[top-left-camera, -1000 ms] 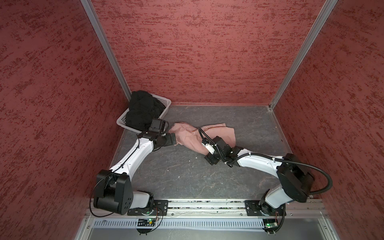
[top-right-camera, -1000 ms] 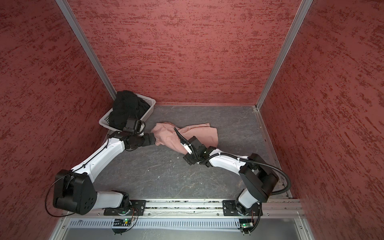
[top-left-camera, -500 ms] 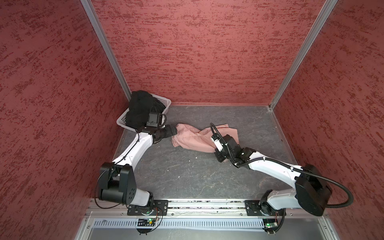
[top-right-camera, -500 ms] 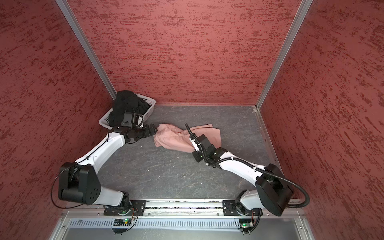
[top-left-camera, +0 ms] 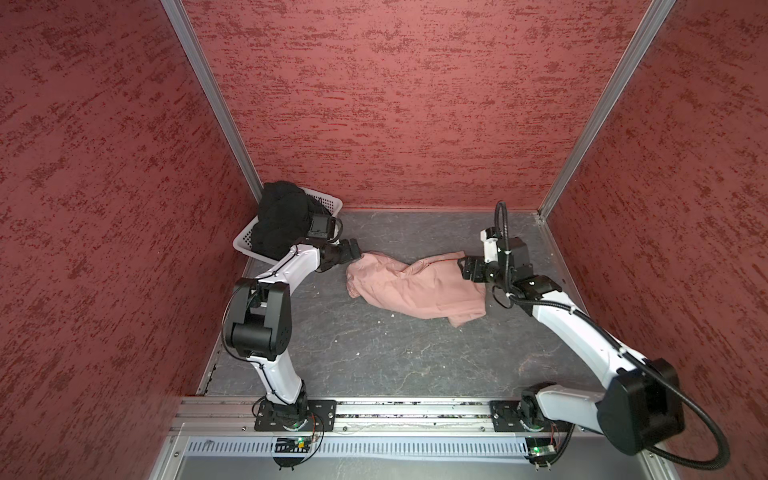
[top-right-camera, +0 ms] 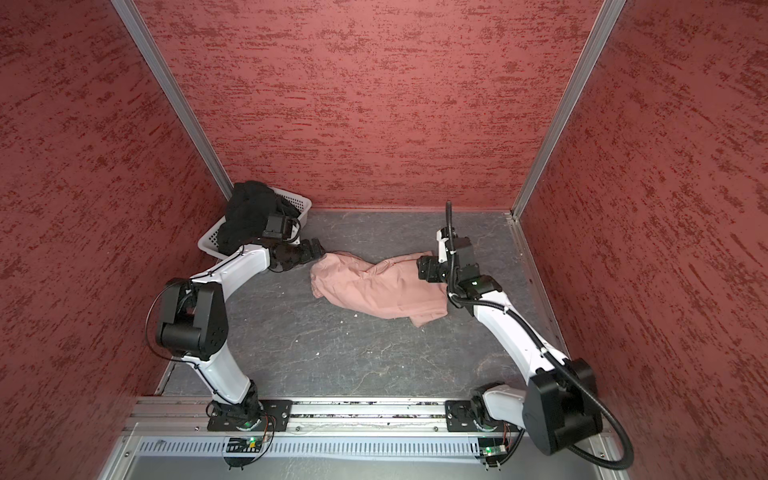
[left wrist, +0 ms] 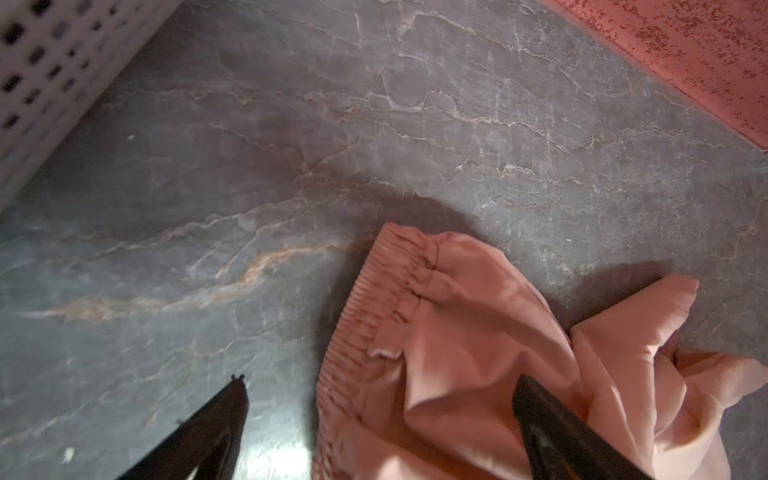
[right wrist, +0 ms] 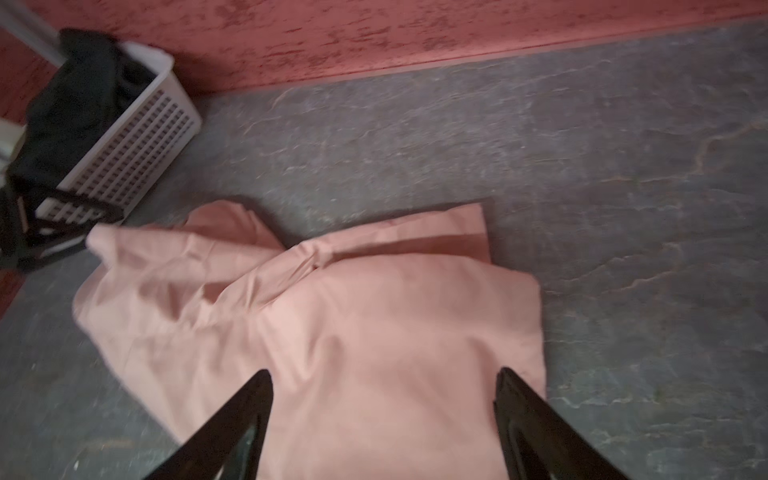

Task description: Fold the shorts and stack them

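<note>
Mid-frame in both top views: dusty-pink cloth shorts (top-left-camera: 415,286) (top-right-camera: 376,286), crumpled and twisted on the grey veined tabletop (top-left-camera: 374,365). Gathered elastic waistband (left wrist: 374,311) toward the left end, leg hems toward the right. Probably light, limp and quick to bunch, with no stiffness to push against. Best pinched at the waistband corners or along a hem edge and drawn flat, not shoved.

Upper left of both top views: black cloth shorts (top-left-camera: 278,220) heaped in the white perforated plastic basket (top-left-camera: 330,202), spilling over its rim.

Counted: two pairs of shorts, one basket, two grippers.

Left gripper (left wrist: 380,386) at the waistband end, jaws spread wide, one finger over the cloth, nothing pinched. Right gripper (right wrist: 384,374) above the leg end, jaws likewise spread, cloth below the gap but not gripped.

Neither pair folded yet.
</note>
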### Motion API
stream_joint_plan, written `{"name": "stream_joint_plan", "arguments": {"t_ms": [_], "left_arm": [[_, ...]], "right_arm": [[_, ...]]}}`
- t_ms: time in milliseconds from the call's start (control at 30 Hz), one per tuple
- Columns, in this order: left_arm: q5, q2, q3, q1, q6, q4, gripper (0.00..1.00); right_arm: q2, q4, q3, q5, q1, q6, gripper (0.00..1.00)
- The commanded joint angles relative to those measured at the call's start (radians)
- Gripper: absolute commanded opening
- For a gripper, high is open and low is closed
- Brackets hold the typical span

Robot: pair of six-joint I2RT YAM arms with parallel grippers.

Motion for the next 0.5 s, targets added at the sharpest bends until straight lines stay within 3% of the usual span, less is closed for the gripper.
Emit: {"name": "stream_joint_plan", "arguments": {"t_ms": [0,100,300,400,467], "left_arm": [[0.028,0.052,0.04,-0.003,-0.02,0.028,0.99],[0.043,0.082,0.016,-0.003,-0.047,0.095,0.99],[0.095,0.12,0.017,-0.028,-0.053,0.125,0.99],[0.116,0.133,0.014,-0.035,-0.058,0.147,0.99],[0.147,0.146,0.02,-0.034,-0.057,0.158,0.92]], "right_arm": [[0.096,0.088,-0.004,-0.143,-0.117,0.037,0.86],[0.199,0.16,0.006,-0.192,-0.184,0.023,0.85],[0.315,0.218,0.033,-0.264,-0.189,-0.014,0.78],[0.351,0.241,0.042,-0.295,-0.19,-0.029,0.65],[0.37,0.256,0.049,-0.317,-0.189,-0.028,0.51]]}}
